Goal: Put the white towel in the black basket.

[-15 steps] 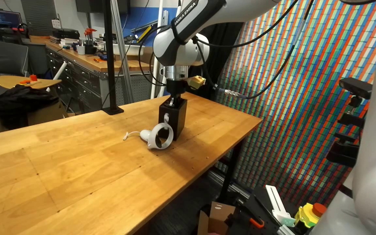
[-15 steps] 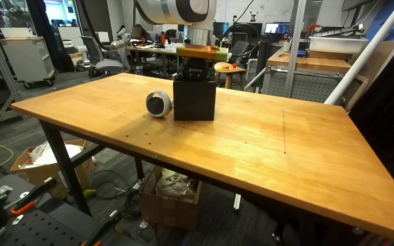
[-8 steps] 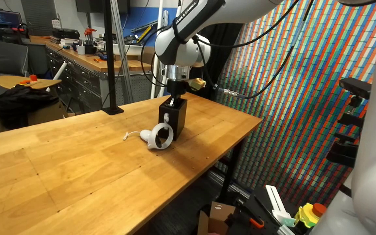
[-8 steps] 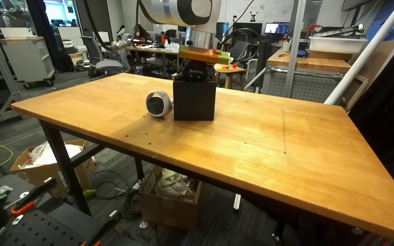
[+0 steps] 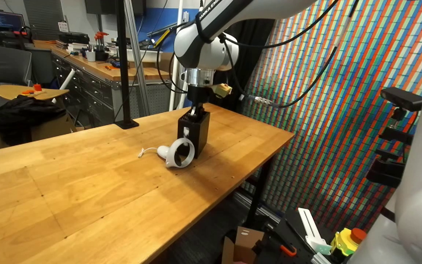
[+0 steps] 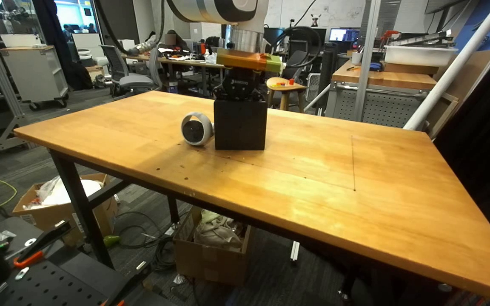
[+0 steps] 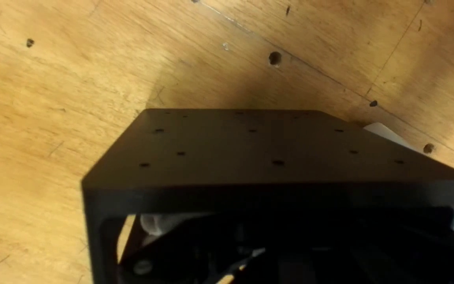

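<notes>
Arm (image 5: 229, 17) reads “ANKA EMI”, pincer (image 5: 195, 113) in basket (image 6: 240, 126).

You're looking at a robotics lab with a workshop side: a Franka arm (image 5: 216, 53) is overhanging a wooden table (image 5: 97, 183), and a red emergency-stop button (image 5: 358, 235) is sitting below. Beyond, black drawers (image 5: 97, 97) are filling a wood-topped workbench (image 5: 99, 69), while a desk (image 6: 198, 64), a lit monitor (image 6: 344, 35) and an office chair (image 6: 134, 80) are lending an office touch.
</notes>
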Robot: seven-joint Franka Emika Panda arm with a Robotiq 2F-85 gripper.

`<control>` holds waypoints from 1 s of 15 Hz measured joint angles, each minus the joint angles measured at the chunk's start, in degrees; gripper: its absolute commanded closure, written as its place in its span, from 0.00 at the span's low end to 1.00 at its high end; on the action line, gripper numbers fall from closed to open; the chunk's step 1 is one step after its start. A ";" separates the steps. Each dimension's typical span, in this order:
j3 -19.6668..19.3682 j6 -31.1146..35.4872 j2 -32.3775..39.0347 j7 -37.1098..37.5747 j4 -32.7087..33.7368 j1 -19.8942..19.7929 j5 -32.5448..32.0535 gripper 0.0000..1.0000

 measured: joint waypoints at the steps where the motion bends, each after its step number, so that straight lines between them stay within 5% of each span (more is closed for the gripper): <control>1: 0.00 -0.02 -1.24 0.24 -0.61 0.28 -0.34 1.00; 15: -0.32 -0.10 -19.75 5.66 -7.92 2.14 -6.42 1.00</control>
